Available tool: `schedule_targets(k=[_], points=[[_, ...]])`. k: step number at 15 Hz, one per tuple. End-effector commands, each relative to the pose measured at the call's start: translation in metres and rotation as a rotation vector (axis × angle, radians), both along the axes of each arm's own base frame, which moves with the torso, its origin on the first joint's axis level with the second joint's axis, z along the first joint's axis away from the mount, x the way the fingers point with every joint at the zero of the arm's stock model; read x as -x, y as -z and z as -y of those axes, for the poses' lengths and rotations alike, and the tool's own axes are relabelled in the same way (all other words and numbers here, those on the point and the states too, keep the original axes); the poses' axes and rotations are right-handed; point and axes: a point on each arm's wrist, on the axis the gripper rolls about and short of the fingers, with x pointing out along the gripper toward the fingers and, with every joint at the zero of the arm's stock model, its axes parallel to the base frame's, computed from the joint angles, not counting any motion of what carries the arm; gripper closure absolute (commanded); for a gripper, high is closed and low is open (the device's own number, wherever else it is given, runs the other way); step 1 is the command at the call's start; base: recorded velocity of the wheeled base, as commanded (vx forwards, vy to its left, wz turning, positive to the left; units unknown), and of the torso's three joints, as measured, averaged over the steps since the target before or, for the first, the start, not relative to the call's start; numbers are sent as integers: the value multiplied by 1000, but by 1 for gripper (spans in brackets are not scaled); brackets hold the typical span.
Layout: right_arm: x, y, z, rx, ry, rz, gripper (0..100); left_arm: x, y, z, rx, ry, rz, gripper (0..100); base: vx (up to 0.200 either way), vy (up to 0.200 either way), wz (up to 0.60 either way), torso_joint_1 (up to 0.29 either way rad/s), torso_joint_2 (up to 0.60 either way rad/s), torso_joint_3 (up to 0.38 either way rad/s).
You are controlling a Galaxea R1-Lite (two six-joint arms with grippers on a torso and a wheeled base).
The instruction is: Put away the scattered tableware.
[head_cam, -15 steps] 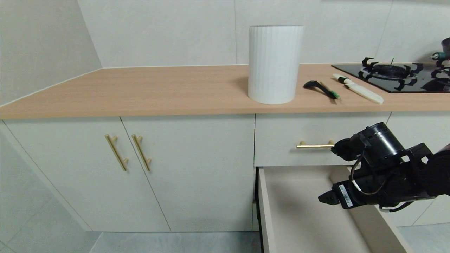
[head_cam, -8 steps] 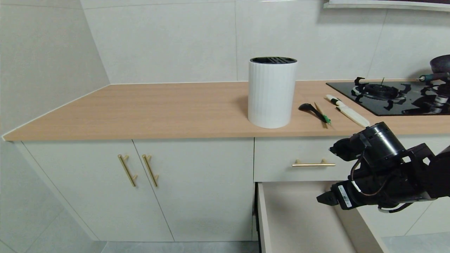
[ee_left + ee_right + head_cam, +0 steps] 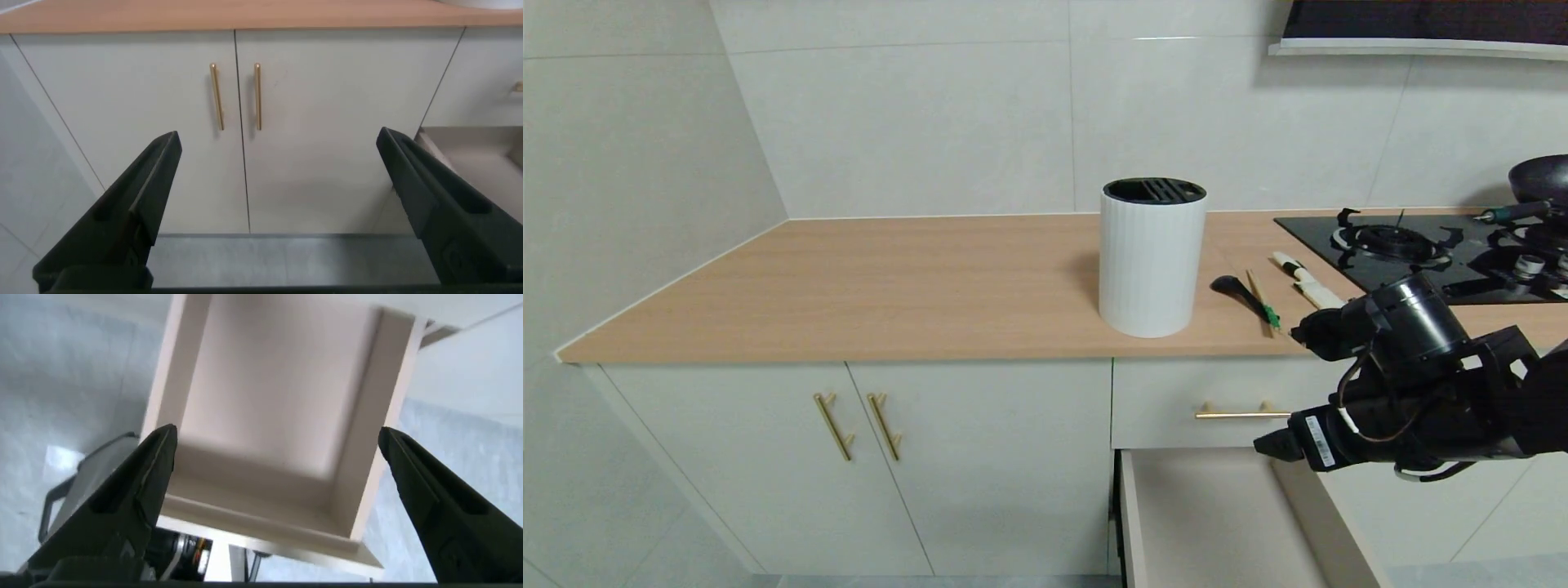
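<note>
Black spoon (image 3: pixel 1235 289) (green-tipped), cream knife (image 3: pixel 1307 282), on counter (image 3: pixel 931 278)

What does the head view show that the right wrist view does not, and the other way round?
Head view adds the countertop with the white holder, black spoon, knife and stove. Right wrist view adds the grey floor beside the drawer and the jaws standing wide apart. Both share the open drawer and the right gripper.

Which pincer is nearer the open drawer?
Right. The right pincer hangs over the open drawer; the left pincer faces the double cabinet doors beside it.
</note>
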Motion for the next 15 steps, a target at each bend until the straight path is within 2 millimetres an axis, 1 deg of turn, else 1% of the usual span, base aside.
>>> schedule_targets(k=[1,2,3,4,5,6,8,9,11,12,14,15], points=[[-10,-18,2,-47,18,111,0,0,0,0,0,0,-1,0,0,0,0,36,-85,-32],[-24,-33,7,-74,51,179,0,0,0,0,0,0,-1,0,0,0,0,0,0,0],[-37,-53,11,-100,80,238,0,0,0,0,0,0,-1,0,0,0,0,0,0,0],[-47,-66,15,-109,105,252,0,0,0,0,0,0,-1,0,0,0,0,0,0,0],[-58,-78,19,-116,136,253,0,0,0,0,0,0,-1,0,0,0,0,0,0,0],[-68,-82,19,-145,179,233,0,0,0,0,0,0,-1,0,0,0,0,0,0,0],[-83,-71,16,-171,238,192,0,0,0,0,0,0,-1,0,0,0,0,0,0,0],[-90,-70,17,-174,255,195,0,0,0,0,0,0,-1,0,0,0,0,0,0,0],[-94,-71,17,-210,293,198,0,0,0,0,0,0,-1,0,0,0,0,0,0,0],[-99,-68,16,-210,307,192,0,0,0,0,0,0,-1,0,0,0,0,0,0,0],[-109,-56,13,-181,336,179,0,0,0,0,0,0,-1,0,0,0,0,0,0,0],[-119,-45,9,-168,361,164,0,0,0,0,0,0,-1,0,0,0,0,0,0,0]])
